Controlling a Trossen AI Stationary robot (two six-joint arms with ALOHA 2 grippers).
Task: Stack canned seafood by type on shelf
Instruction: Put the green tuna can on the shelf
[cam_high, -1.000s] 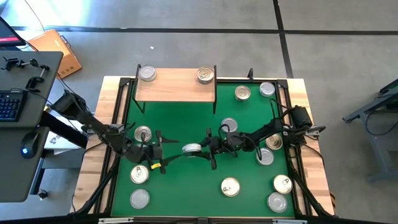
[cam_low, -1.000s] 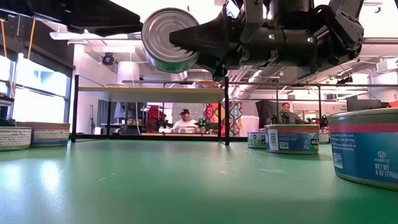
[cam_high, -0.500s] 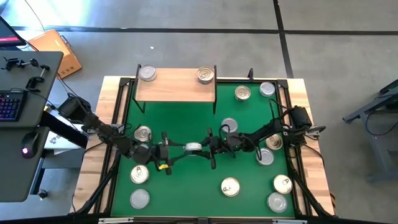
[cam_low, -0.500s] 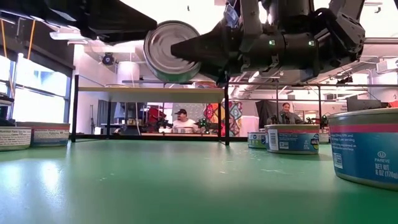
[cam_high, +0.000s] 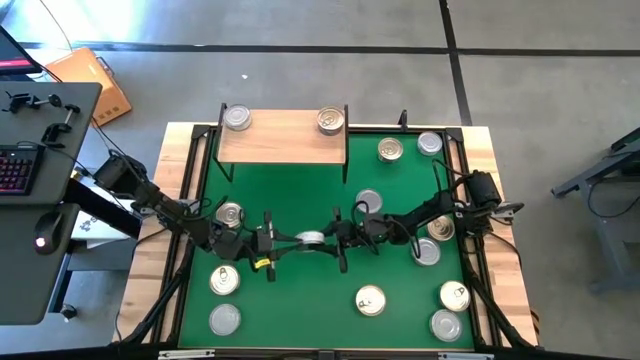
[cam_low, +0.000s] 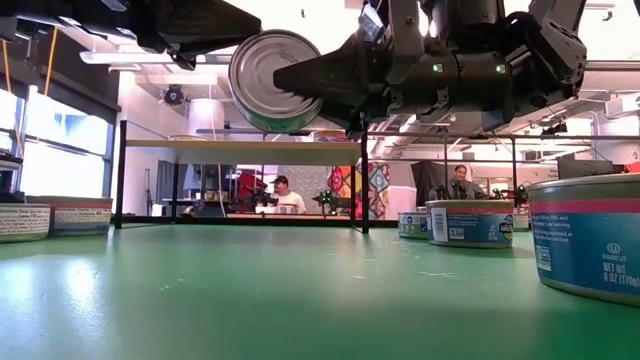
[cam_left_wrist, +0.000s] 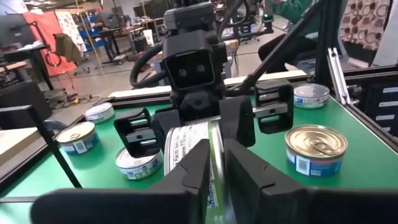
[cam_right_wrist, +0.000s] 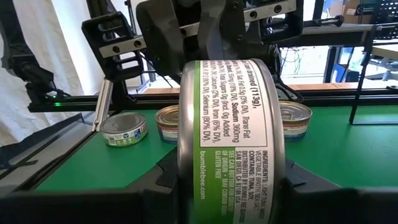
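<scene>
I've got a mid-air handoff going over the middle of the green mat (cam_high: 290, 200). The right gripper (cam_high: 330, 238) has its fingers clamped on a can (cam_high: 309, 238), held on edge, flat faces pinched between them; the right wrist view shows the label band facing the camera. The left gripper (cam_high: 275, 240) is right at the same can from the other side. In the left wrist view its fingers (cam_left_wrist: 198, 171) sit close together in front of the can's label, but they are not pinching the can.

Progress: early. The shelf (cam_high: 283, 135) at the far side of the counter carries only two cans, a silver-lidded can (cam_high: 237, 118) on its left end and a gold-lidded can (cam_high: 330, 121) on its right end, well apart, each single, no stack yet. I read those as the two type piles started.

Left to do: nearly everything. Loose cans are on the mat: three near the left arm (cam_high: 226, 280), two beyond the shelf's right leg (cam_high: 405, 147), one just behind the right gripper (cam_high: 368, 202), two by the right arm (cam_high: 432, 240) and three in the near right corner (cam_high: 445, 310). Lids are mixed silver and gold, so sorting remains too.
</scene>
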